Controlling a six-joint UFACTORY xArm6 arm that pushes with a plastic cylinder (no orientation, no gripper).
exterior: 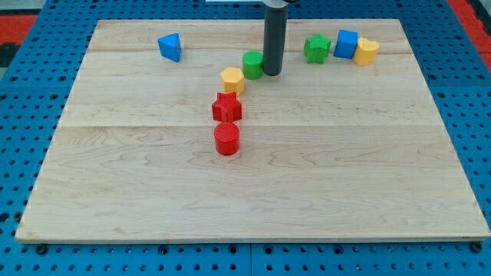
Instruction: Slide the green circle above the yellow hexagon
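Camera view: the yellow hexagon (232, 80) sits on the wooden board (253, 192), and the green circle (253, 64) lies just up and to the view's right of it, touching or nearly so. My tip (272, 73) (a bare rod, with no jaws to spread or press) stands against the circle's right side.

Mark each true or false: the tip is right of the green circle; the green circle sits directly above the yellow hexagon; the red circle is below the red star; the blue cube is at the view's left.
1. My tip is right of the green circle. True.
2. The green circle sits directly above the yellow hexagon. False: it is up and to the right.
3. The red circle is below the red star. True.
4. The blue cube is at the view's left. False: it is at the upper right.
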